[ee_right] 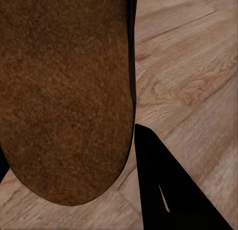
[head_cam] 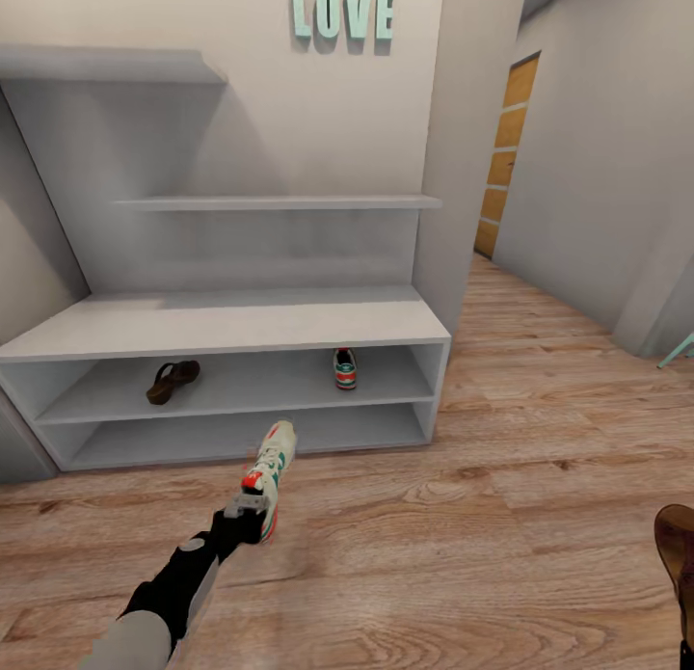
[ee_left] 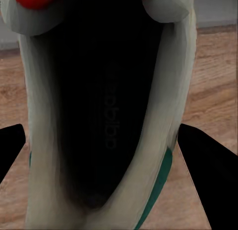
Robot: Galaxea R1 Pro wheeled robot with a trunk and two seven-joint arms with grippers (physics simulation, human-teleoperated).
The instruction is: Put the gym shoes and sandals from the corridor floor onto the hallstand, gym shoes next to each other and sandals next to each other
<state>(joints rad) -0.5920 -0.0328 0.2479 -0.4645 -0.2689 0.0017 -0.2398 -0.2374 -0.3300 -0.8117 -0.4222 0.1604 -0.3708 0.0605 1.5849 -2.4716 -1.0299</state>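
Observation:
My left gripper (head_cam: 247, 506) is shut on a cream gym shoe (head_cam: 270, 468) with green stripes and red accents, held toe-forward just above the corridor floor (head_cam: 463, 554), in front of the hallstand (head_cam: 231, 325). In the left wrist view the gym shoe (ee_left: 34, 115) sits between both black fingers (ee_left: 208, 170). A second gym shoe (head_cam: 344, 368) stands on the hallstand's upper open shelf at the right. A brown sandal (head_cam: 173, 381) lies on that same shelf at the left. My right gripper (ee_right: 69, 140) is shut on the other sandal (ee_right: 64, 91), which is seen low at the right edge (head_cam: 677, 549).
Two staggered wall shelves (head_cam: 280, 203) rise behind the bench, under mint "LOVE" letters (head_cam: 343, 13). The lowest shelf level (head_cam: 241, 437) holds nothing. The corridor runs on at the right past a wall corner (head_cam: 463, 169) toward a wooden door (head_cam: 505, 159).

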